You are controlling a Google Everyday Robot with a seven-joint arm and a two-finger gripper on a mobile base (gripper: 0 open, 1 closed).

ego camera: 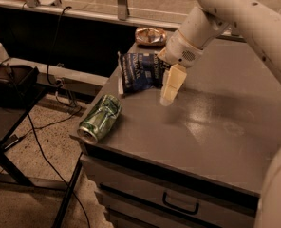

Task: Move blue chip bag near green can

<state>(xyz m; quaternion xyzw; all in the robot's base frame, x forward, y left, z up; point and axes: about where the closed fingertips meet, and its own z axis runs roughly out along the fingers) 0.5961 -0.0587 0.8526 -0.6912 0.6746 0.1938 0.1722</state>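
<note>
The blue chip bag [139, 71], dark navy with white lettering, stands tilted upright near the back left of the grey cabinet top [216, 127]. My gripper [171, 88] hangs on the white arm right at the bag's right edge, pointing down at the surface and overlapping that edge. It is open and does not hold the bag. The crushed green can [100, 118] lies on its side at the front left corner of the top, a short way in front and to the left of the bag.
A small tan-brown shiny snack bag [150, 35] lies at the back edge behind the blue bag. The cabinet's left edge drops to the floor, with cables [41, 141] and a dark stand [7, 94] beside it. A drawer handle [181, 204] is below.
</note>
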